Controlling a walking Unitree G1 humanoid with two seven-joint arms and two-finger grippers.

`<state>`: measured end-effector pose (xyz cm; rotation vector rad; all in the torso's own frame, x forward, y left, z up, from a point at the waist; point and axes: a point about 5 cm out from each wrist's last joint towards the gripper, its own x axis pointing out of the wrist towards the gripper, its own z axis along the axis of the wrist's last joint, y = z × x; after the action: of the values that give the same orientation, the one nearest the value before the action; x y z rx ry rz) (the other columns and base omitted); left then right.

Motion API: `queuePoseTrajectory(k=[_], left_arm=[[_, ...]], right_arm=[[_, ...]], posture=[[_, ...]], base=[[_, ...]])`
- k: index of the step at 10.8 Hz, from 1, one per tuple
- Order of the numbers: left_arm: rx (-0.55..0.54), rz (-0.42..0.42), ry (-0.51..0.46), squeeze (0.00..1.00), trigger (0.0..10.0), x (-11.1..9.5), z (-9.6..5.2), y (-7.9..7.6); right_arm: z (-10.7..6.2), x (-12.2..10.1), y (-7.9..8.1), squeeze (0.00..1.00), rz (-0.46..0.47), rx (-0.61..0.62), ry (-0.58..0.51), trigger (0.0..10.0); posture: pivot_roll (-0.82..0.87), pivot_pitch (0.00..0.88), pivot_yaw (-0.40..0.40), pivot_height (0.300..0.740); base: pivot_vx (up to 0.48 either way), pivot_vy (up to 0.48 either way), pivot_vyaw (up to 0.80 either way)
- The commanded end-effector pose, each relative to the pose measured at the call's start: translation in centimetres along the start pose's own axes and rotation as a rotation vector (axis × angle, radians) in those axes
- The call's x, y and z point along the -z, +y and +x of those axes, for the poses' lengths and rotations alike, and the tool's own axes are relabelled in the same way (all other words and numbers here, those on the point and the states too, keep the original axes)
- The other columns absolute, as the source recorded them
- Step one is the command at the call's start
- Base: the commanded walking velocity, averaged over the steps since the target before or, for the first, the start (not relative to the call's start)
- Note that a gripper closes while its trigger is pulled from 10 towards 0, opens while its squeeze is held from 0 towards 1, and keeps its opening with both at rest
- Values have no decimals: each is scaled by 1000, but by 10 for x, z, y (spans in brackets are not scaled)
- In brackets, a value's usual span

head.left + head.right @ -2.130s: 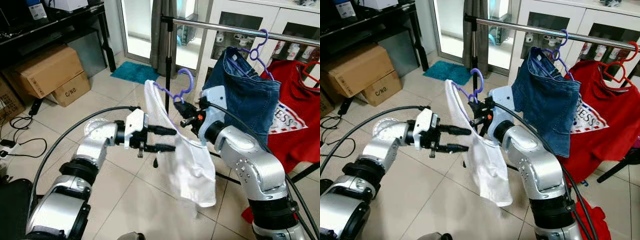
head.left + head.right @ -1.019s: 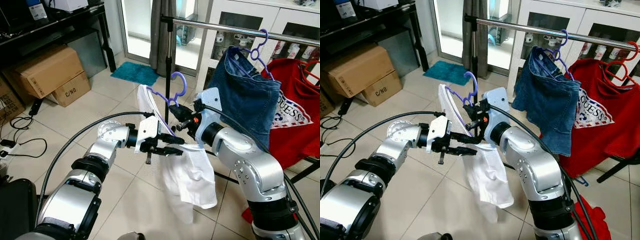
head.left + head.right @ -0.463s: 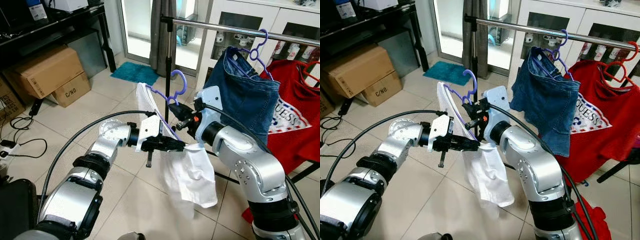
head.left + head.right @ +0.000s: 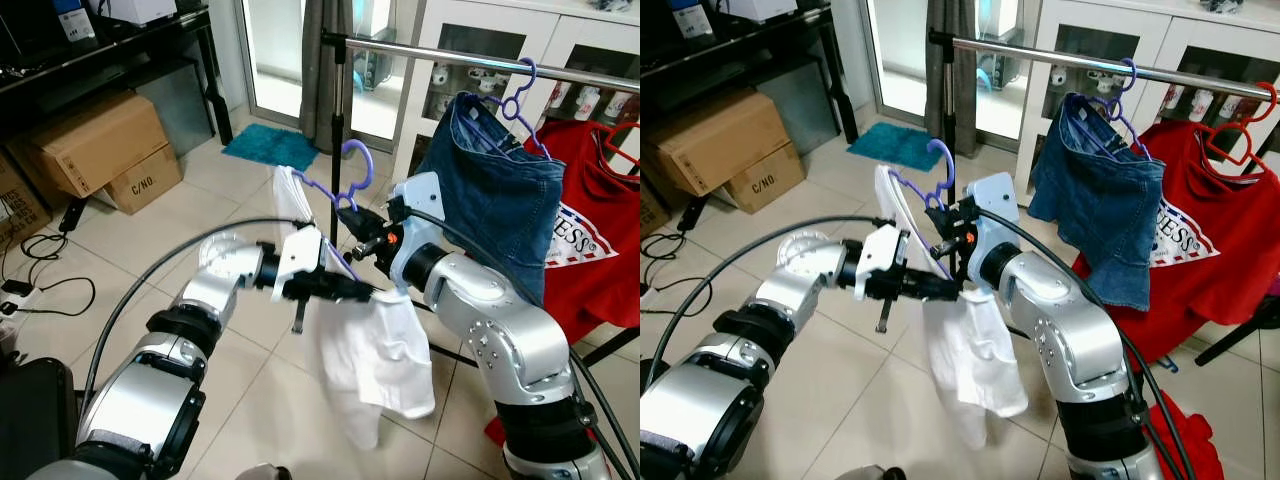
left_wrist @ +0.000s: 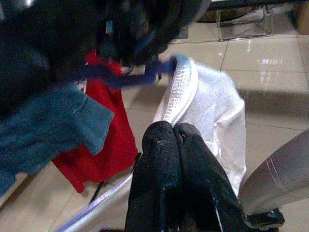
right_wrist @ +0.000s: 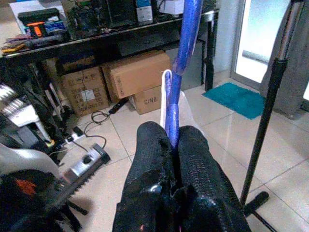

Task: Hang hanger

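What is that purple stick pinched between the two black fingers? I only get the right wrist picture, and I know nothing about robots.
Observer: It is a purple hanger carrying a white garment; the right gripper is shut on it below the hook.
Operator: Where will it hang?
Observer: Probably on the metal rail behind it, above the hook.
Operator: Is anything on that rail?
Observer: Yes, a denim garment on another purple hanger, and a red shirt beside it.
Operator: Is the other arm helping?
Observer: The left gripper is shut, its tips at the white cloth's edge.
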<state>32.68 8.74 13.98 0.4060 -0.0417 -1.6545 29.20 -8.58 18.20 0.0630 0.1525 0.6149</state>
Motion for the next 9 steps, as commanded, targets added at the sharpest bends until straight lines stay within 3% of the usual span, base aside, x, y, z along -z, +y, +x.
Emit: queuePoseTrajectory(k=[1, 5, 9], left_arm=[[13, 18, -9, 0, 0, -5, -1, 1], [30, 65, -55, 0, 0, -21, 3, 2], [-35, 52, -58, 0, 0, -19, 16, 0]], right_arm=[[1, -8, -2, 0, -10, 13, -25, 10000], [9, 0, -7, 0, -26, 81, 14, 10000], [14, 3, 5, 0, -29, 36, 26, 10000]], posture=[[-204, 0, 89, 740], [-193, 0, 81, 740], [-193, 0, 78, 740]], base=[[0, 0, 0], [0, 0, 0], [0, 0, 0]])
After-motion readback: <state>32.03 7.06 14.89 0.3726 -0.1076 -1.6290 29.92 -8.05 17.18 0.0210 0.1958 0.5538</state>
